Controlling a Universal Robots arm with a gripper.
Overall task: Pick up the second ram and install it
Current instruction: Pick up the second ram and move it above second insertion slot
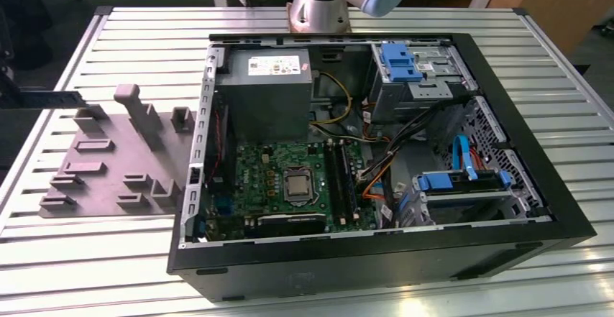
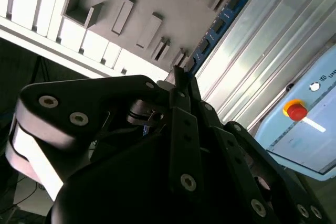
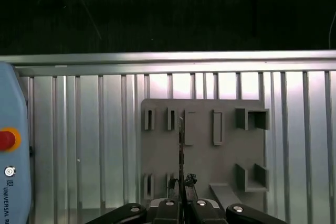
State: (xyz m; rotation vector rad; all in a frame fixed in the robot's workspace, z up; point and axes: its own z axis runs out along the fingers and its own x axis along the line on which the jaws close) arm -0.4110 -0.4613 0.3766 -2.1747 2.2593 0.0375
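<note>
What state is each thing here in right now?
memory stick: gripped at one end, held in the air above the grey block.
gripper: shut on the memory stick.
computer case: lying on its side, open.

You are working at a robotics lab bench: a slatted aluminium table carries an open computer case, a grey fixture block and a pendant with a red stop button.
</note>
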